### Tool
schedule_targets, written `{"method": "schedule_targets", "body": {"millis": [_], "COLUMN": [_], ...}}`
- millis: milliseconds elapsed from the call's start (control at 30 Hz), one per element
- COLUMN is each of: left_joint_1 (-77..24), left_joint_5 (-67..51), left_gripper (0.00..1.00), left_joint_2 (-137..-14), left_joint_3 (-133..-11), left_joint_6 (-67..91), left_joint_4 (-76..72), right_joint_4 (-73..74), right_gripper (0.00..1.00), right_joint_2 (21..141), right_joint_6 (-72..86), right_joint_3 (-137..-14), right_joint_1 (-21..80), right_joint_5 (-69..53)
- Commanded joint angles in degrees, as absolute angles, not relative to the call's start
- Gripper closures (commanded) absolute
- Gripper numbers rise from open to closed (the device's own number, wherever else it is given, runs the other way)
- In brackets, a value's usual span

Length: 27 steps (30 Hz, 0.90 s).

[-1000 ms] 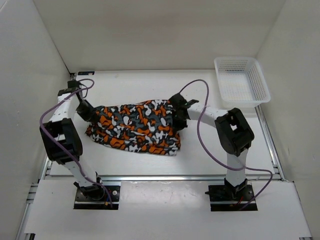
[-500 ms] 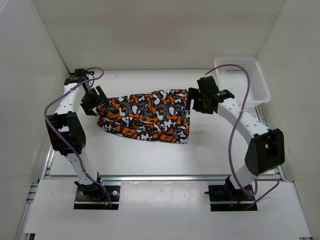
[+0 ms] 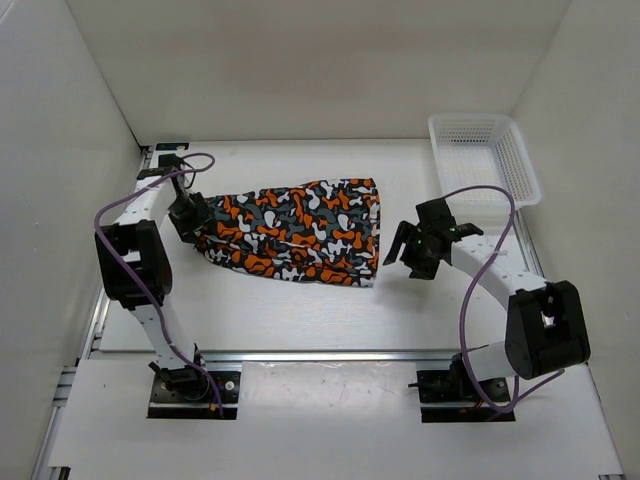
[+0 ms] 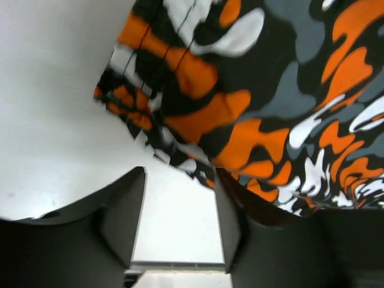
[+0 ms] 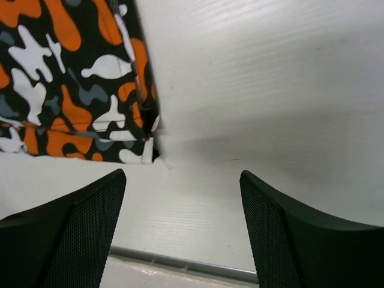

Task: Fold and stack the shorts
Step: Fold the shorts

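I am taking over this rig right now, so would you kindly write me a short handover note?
Left claw: open, holding nothing, at the left end of the shorts, with the fabric edge right at one finger.
Right claw: open, holding nothing, over the bare table to the right of the shorts and apart from them.
Shorts: a folded bundle mid-table, with layers showing along the near edge.
Done: at least one fold, it seems.
Left: probably another fold or a tidy, then stacking. No stack is visible.
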<state>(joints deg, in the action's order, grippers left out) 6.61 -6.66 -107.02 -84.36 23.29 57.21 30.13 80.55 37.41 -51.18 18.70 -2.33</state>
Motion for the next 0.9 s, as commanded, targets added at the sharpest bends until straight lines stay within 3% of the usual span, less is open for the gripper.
{"method": "schedule_targets", "body": {"millis": [0, 200, 233, 333, 367, 400, 533, 700, 867], "left_joint_1": [6.42, 6.42, 6.42, 5.28, 5.27, 5.27, 4.66, 3.43, 2.90], "left_joint_5": [-9.14, -6.86, -6.33, -5.71, -5.71, -5.71, -5.71, -5.71, -6.33], "left_gripper": [0.37, 0.39, 0.49, 0.68, 0.83, 0.90, 0.90, 0.90, 0.90], "left_joint_2": [-108.62, -111.45, -111.97, -112.50, -113.11, -113.12, -113.12, -111.36, -110.13], "left_joint_3": [-86.30, -89.64, -90.52, -92.37, -93.59, -93.60, -95.01, -95.01, -95.54], "left_joint_6": [23.29, 24.51, 24.52, 24.52, 24.00, 23.99, 23.99, 23.99, 23.99], "left_joint_4": [53.17, 53.17, 53.17, 53.17, 53.17, 53.17, 54.40, 54.40, 54.40], "right_joint_4": [22.25, 18.90, 18.90, 18.20, 18.19, 17.67, 14.69, 13.36, 12.83], "right_gripper": [0.18, 0.18, 0.18, 0.18, 0.18, 0.18, 0.25, 0.48, 0.59], "right_joint_2": [79.18, 82.78, 83.40, 85.34, 85.86, 86.91, 89.38, 93.68, 95.88], "right_joint_6": [41.83, 43.24, 42.55, 41.93, 41.92, 41.92, 43.15, 43.77, 44.30], "right_joint_3": [-49.31, -48.78, -48.78, -48.78, -48.78, -48.78, -48.78, -50.01, -51.23], "right_joint_1": [18.46, 17.93, 17.93, 17.93, 17.93, 17.93, 19.24, 20.92, 22.67], "right_joint_5": [-10.36, -12.83, -13.62, -15.02, -15.03, -16.51, -17.05, -16.52, -14.60]}}
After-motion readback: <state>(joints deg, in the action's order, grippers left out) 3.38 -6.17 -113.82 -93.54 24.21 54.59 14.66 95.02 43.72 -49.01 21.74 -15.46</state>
